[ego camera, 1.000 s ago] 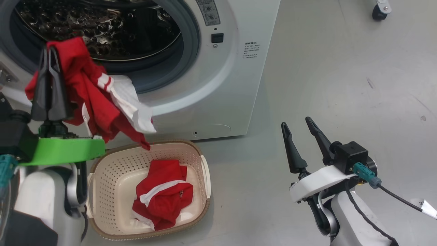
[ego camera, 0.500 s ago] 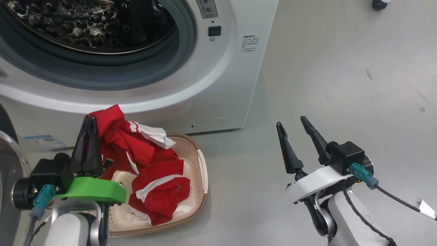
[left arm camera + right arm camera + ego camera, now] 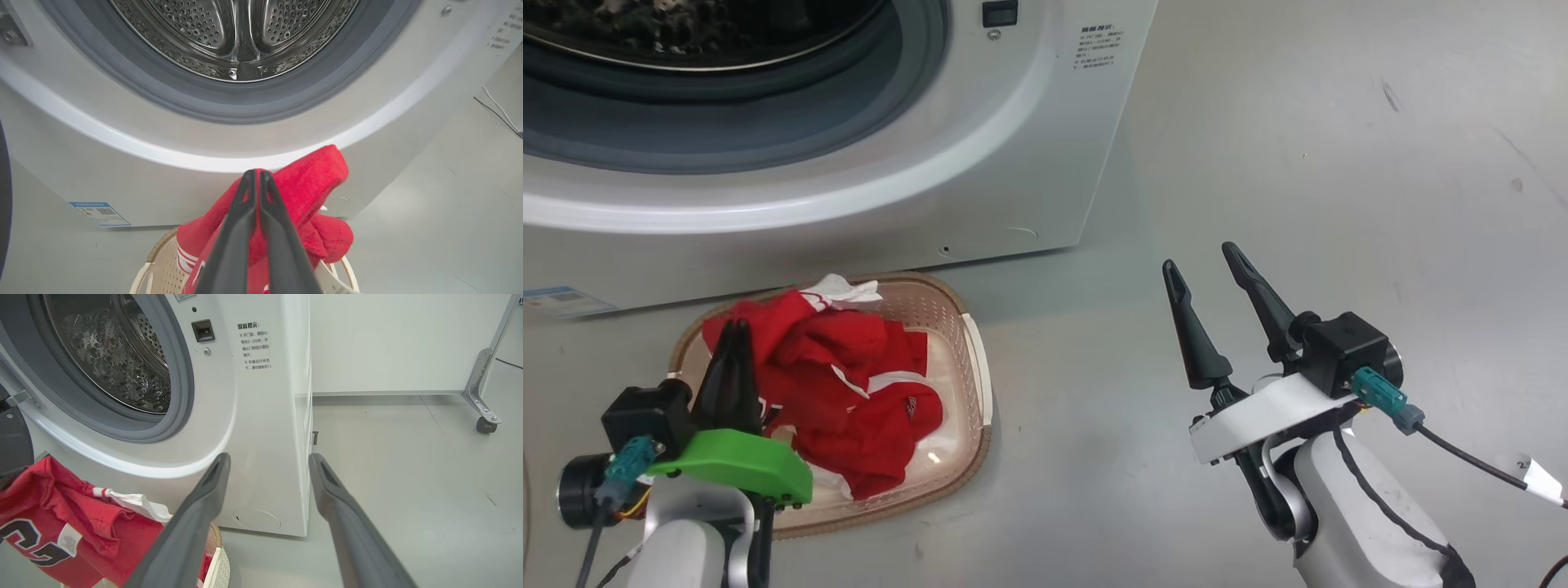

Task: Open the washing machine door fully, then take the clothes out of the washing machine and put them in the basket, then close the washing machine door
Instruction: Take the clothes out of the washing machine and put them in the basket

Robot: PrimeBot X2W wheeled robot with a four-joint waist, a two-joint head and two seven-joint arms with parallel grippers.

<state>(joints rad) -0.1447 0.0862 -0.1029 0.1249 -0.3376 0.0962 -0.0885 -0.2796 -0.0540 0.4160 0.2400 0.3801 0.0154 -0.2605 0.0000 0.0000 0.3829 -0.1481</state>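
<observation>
1. The washing machine (image 3: 1013, 122) is standing just behind the basket, its round mouth gaping open.
2. The basket (image 3: 977, 367) is sitting on the floor (image 3: 1258, 122).
3. Some of the clothes (image 3: 849, 384) are lying heaped in the basket, and the rest are hanging from the left end effector above it. There are probably two garments, though the folds are hiding where one ends.
4. The left end effector (image 3: 734, 331) is hanging over the basket's left side, pressed together and pinching a red fold of the clothes.
5. The right end effector (image 3: 1200, 256) is hovering well to the right of the basket, spread wide.
</observation>
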